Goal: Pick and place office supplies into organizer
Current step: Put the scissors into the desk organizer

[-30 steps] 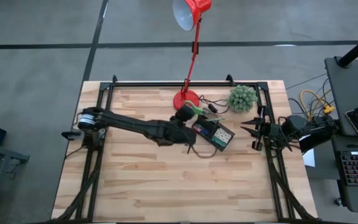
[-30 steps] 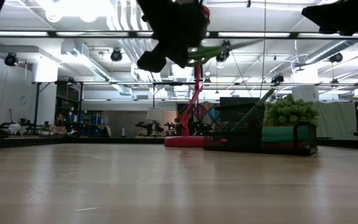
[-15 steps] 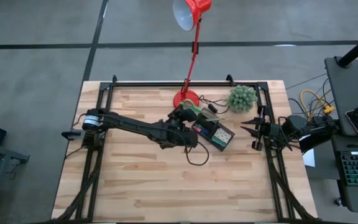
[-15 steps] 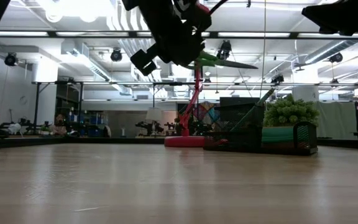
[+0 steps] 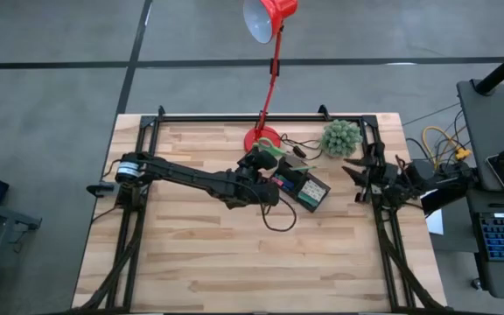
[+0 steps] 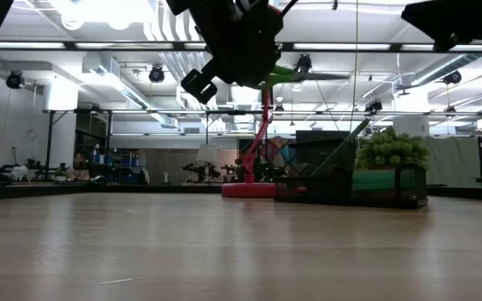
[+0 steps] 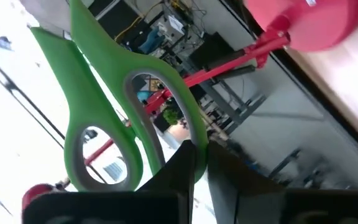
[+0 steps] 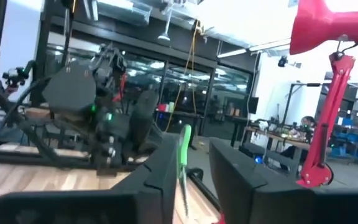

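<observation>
My left gripper [image 5: 268, 166] hangs over the middle of the table, shut on the green-handled scissors [image 5: 280, 152]. The scissors are in the air [image 6: 295, 76], blades toward the table's right, just left of and above the black organizer [image 5: 304, 188]. The organizer [image 6: 350, 182] stands flat on the wood with items inside, one long one sticking up slantwise. My right gripper [image 5: 357, 179] waits at the table's right edge, open and holding nothing [image 8: 191, 177]. My left gripper pinches the scissors' green handle at the rim of one finger loop [image 7: 169, 146] between its two fingers [image 7: 182, 177]. The fingers come nearly level from the table's left. The scissors are lifted clear and lie about level, blades away from the gripper.
A red desk lamp stands with its base [image 5: 262, 138] just beyond the scissors, its stem leaning over the far edge. A green ball-shaped plant [image 5: 341, 137] sits at the far right. A thin cable [image 5: 278, 219] loops below the left gripper. Bare wood lies toward the near edge.
My left gripper has rolled about its own line while staying over the same spot. The scissors have turned with it, from slanting with blades raised to about level. My right gripper has turned a little in place at the right edge.
</observation>
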### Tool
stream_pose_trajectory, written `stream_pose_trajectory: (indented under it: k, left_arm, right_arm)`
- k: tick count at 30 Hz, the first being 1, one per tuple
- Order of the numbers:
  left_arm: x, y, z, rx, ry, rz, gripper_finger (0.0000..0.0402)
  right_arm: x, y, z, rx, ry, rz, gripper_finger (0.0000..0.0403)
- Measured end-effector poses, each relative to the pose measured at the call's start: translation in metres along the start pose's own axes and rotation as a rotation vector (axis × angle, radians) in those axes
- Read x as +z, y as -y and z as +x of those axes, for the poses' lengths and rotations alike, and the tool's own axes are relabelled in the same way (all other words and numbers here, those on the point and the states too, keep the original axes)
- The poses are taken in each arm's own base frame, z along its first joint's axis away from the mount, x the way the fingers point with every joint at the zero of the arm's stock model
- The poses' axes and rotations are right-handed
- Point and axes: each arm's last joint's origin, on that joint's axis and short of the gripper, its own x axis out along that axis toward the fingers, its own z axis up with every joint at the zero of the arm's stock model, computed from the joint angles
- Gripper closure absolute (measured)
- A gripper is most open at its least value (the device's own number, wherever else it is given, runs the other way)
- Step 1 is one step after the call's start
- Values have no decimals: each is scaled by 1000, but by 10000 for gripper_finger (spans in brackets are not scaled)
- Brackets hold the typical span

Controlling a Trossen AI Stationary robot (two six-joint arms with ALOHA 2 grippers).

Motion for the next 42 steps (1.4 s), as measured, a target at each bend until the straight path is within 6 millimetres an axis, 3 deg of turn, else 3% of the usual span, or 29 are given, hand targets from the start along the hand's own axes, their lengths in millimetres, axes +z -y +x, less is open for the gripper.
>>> stream_pose_trajectory:
  k: [3,11,17,23,27,31,42]
  left_arm:
    - [1,2,0,-4,4,92,391]
    - [-1,-1,4,-9,5,76,391]
    - [0,1,4,-11,5,89,391]
    - [-1,1,4,-9,2,88,391]
    - [0,1,3,-3,-6,81,391]
    - [0,0,2,0,-4,69,391]
    - [0,-4,2,10,2,39,391]
  right_arm:
    - [4,0,3,-16,30,17,286]
    - [11,-4,22,-82,-81,1,233]
    - [42,-12,59,-32,-258,-53,234]
    - [66,-12,105,-13,-559,-190,248]
    - [71,-2,129,-29,-742,-175,252]
    - [67,8,146,89,-870,-123,248]
    - [55,51,204,212,-894,27,234]
